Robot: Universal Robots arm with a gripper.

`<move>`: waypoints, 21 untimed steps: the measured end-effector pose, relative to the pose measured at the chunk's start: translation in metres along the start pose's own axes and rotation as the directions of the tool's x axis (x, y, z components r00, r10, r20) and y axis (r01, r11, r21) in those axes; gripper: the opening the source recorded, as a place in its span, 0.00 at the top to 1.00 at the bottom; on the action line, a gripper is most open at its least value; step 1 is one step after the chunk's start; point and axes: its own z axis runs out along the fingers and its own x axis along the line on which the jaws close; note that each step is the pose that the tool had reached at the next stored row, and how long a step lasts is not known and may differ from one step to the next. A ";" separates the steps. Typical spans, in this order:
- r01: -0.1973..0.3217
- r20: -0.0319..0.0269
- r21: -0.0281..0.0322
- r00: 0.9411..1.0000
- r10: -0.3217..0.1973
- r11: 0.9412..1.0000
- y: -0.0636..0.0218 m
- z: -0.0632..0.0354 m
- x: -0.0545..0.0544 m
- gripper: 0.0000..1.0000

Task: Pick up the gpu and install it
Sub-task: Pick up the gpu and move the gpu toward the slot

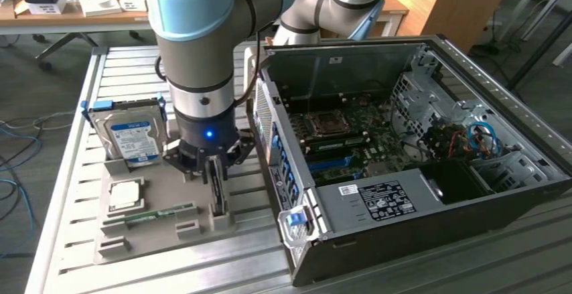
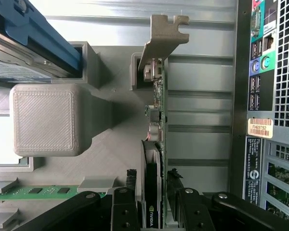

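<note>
I have the gripper (image 1: 214, 173) down over the grey holder (image 1: 170, 230), its jaws partly closed around the gpu (image 1: 216, 199). In the wrist view a finger (image 2: 126, 202) sits on each side of the card (image 2: 156, 120), close to its faces. The gpu stands on edge in its slot, and its bracket (image 2: 164, 33) is at the end away from the gripper. On one side a bare strip of slatted table (image 2: 197, 110) separates the card from the case (image 1: 402, 193). On the other side a grey block (image 2: 45, 120) and the drive (image 1: 134, 136) stand a little way off.
</note>
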 end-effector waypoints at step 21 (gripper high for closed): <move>0.000 0.000 0.000 1.000 0.000 1.000 -0.0013 -0.0001 0.000 0.62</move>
